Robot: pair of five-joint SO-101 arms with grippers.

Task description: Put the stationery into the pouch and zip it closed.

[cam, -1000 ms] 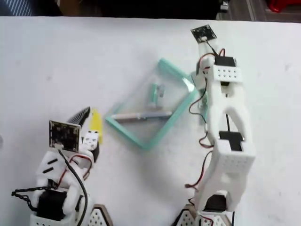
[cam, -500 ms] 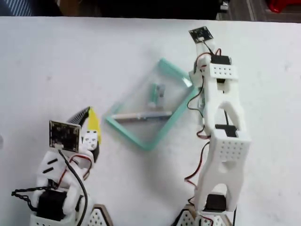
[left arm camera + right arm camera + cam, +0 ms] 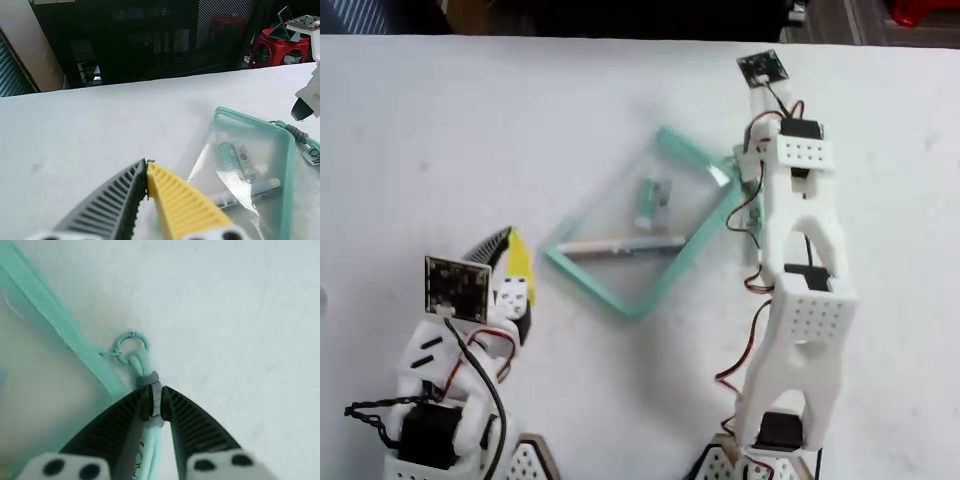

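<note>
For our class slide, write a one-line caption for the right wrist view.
Right gripper pinches the teal cord near its ring, beside the pouch edge.

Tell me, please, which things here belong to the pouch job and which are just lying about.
Job: pouch, pen and small teal item inside it, pull cord pinched by right gripper.
Lying about: red stool beyond the table.

- Pouch point(image 3: 620, 270): clear, mint-green edging, flat on the surface point(image 3: 470, 120), turned cornerwise like a diamond.
- Pen point(image 3: 620, 246): pale, lying across inside the pouch.
- Small green item point(image 3: 652, 198): inside, near the pen.
- Cord point(image 3: 141, 361): mint, at the pouch's zip edge.
</note>
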